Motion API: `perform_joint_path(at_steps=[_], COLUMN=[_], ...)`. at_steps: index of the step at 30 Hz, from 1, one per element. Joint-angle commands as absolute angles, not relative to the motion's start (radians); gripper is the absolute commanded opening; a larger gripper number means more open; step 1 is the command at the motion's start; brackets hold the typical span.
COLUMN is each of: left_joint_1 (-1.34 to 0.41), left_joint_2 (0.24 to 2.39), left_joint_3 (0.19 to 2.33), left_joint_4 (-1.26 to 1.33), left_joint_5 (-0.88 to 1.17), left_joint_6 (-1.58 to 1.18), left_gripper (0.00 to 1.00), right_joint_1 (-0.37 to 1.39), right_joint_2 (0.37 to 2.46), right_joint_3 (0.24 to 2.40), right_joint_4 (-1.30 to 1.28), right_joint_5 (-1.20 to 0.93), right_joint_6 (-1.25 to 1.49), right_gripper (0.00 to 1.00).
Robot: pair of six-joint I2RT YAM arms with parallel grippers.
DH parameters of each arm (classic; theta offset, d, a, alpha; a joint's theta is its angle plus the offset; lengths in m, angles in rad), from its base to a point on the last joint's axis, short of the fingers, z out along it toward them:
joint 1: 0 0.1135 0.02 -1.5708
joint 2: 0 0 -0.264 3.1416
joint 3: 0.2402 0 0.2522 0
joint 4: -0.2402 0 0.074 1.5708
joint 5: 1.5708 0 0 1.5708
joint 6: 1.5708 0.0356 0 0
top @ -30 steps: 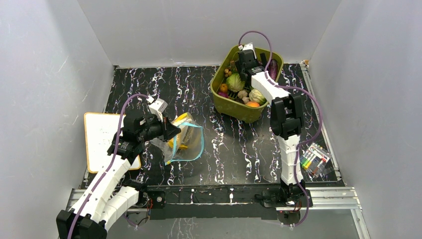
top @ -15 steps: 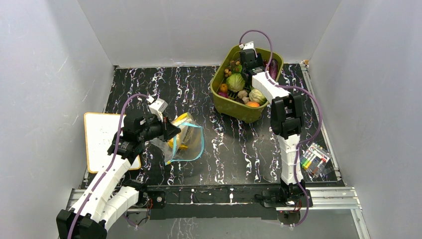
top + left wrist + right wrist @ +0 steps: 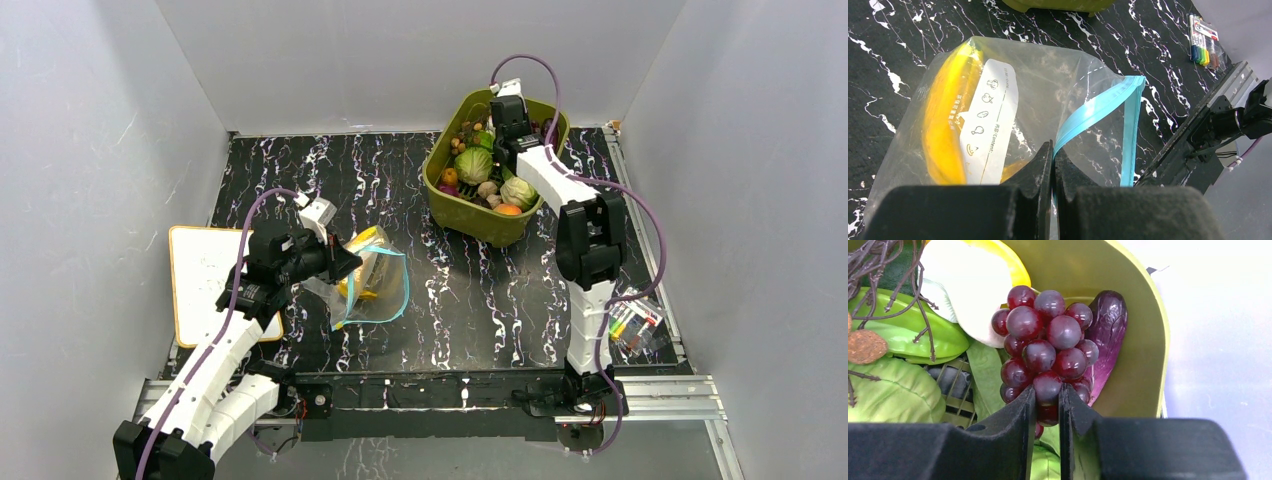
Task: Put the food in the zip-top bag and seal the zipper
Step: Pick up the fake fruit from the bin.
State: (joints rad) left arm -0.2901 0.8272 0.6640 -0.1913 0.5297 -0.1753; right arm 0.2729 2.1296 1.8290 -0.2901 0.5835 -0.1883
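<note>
The clear zip-top bag (image 3: 375, 285) lies at the left-centre of the table with a yellow banana (image 3: 945, 125) inside. My left gripper (image 3: 1053, 147) is shut on its light blue zipper (image 3: 1098, 107), holding the mouth up. Food fills the olive-green tub (image 3: 470, 215) at the back right: a green cabbage (image 3: 472, 165), mushrooms and orange pieces. My right gripper (image 3: 1047, 392) reaches into the tub's far right corner. Its jaws press on the lowest berries of a dark red bunch of grapes (image 3: 1048, 340). A purple eggplant (image 3: 1108, 335) lies right beside the bunch against the tub wall (image 3: 1138, 340).
A white board (image 3: 205, 280) lies at the table's left edge under my left arm. A clear pack of coloured markers (image 3: 632, 322) sits near the front right. Grey walls enclose the table on three sides. A metal rail runs along the near edge.
My right gripper has closed from wide open onto the grapes, and the right arm has risen a little over the back of the tub. The left arm and the bag have not moved.
</note>
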Motion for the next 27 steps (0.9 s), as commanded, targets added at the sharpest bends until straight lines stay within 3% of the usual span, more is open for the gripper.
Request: perform_joint_path(at_steps=[1, 14, 27], left_joint_1=[-0.293, -0.294, -0.294], left_joint_2=[0.811, 0.809, 0.874], left_joint_3=[0.684, 0.688, 0.876], left_joint_4=[-0.195, -0.190, -0.282], left_joint_5=[0.519, 0.482, 0.471], left_joint_6=[-0.163, -0.229, -0.329], left_gripper=[0.00, 0.00, 0.00], right_joint_1=[0.267, 0.288, 0.352], right_joint_2=[2.026, 1.841, 1.544], right_joint_3=[1.810, 1.782, 1.737], right_joint_4=[-0.296, -0.440, -0.572], right_joint_5=[0.554, 0.482, 0.269], right_joint_6=[-0.134, -0.005, 0.151], right_gripper=[0.09, 0.00, 0.00])
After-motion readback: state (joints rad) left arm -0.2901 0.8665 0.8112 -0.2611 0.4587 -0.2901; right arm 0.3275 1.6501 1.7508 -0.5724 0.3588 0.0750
